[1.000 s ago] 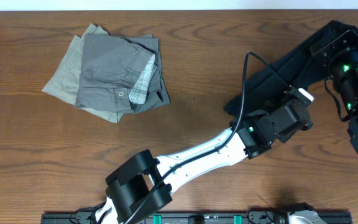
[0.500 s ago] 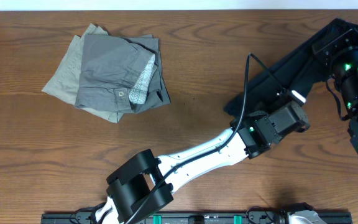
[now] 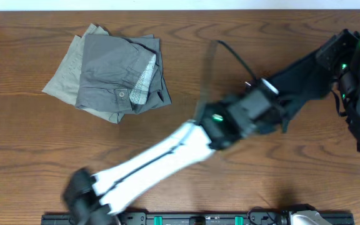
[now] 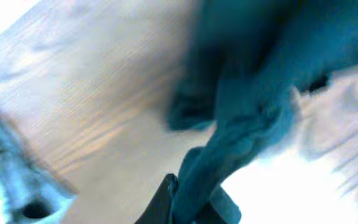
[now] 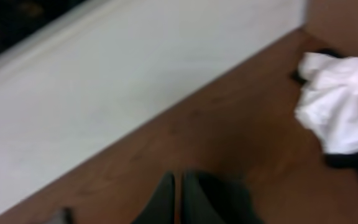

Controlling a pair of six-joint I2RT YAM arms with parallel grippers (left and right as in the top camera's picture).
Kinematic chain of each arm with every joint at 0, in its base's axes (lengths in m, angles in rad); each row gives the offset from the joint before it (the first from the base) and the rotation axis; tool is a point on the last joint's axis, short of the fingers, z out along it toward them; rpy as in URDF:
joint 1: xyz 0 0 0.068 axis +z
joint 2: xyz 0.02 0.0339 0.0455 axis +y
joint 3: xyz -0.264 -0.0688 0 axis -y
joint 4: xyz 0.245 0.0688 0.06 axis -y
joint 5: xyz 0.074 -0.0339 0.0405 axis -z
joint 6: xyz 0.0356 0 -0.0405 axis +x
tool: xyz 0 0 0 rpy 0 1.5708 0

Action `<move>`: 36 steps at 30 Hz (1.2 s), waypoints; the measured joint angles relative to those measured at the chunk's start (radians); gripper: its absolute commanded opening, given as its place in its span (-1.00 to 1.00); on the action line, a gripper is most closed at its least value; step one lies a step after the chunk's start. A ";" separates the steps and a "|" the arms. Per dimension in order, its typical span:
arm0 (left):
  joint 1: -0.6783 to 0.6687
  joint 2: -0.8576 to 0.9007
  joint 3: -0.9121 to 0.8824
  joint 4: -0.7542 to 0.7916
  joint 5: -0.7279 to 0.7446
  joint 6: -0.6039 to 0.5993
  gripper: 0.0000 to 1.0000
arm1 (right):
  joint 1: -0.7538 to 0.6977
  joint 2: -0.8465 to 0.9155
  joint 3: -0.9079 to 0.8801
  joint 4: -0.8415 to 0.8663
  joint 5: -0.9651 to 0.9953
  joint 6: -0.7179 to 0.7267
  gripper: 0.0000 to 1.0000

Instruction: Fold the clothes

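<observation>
Black garment: it is held up in the air over the right part of the worktop in the overhead view, stretching in a slanted band from its lower end up to the right edge.
Black garment, close view: it is showing as a blurred bunch, rising off the wood and narrowing into a twisted strand.
Left gripper: it is clamping that strand between closed fingers, at the black garment's lower end.
Left arm: it is reaching diagonally from the near edge up to the black garment and is appearing smeared in the overhead view.
Right gripper: its fingers are standing pressed together; a dark shape is sitting just beside them, and the blurred wrist view is not telling whether fabric is caught.
Right arm: it is hanging over the black garment's upper end, at the overhead view's right edge.
Black cable: it is arching just beside the black garment, on its left.
Grey piece: it is lying folded, button showing, well apart from the black garment on the far left.
Khaki piece: it is lying under the grey piece, farthest from the black garment.
White crumpled thing: it is showing at the right of the right wrist view; what it is cannot be told.
</observation>
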 measured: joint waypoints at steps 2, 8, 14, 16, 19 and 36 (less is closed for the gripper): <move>0.053 -0.077 0.000 -0.056 -0.002 0.029 -0.88 | -0.056 0.003 0.000 -0.021 0.001 -0.024 -0.93; 0.175 -0.290 0.000 -0.100 -0.004 0.140 -0.88 | -0.199 0.003 0.000 -0.068 -0.055 -0.135 -0.92; 0.196 -0.470 0.000 -0.106 -0.006 0.217 -0.88 | -0.230 0.003 0.000 -0.127 -0.136 -0.207 -0.97; 0.196 -0.497 0.000 -0.118 -0.006 0.230 -0.88 | -0.230 0.008 0.000 -0.138 -0.201 -0.239 -0.97; 0.196 -0.498 0.000 -0.129 -0.006 0.244 -0.88 | -0.229 0.038 -0.002 -0.157 -0.351 -0.326 -0.82; 0.196 -0.441 -0.008 0.151 -0.196 0.404 -0.88 | -0.062 0.241 -0.221 -0.076 -0.903 -0.772 -0.24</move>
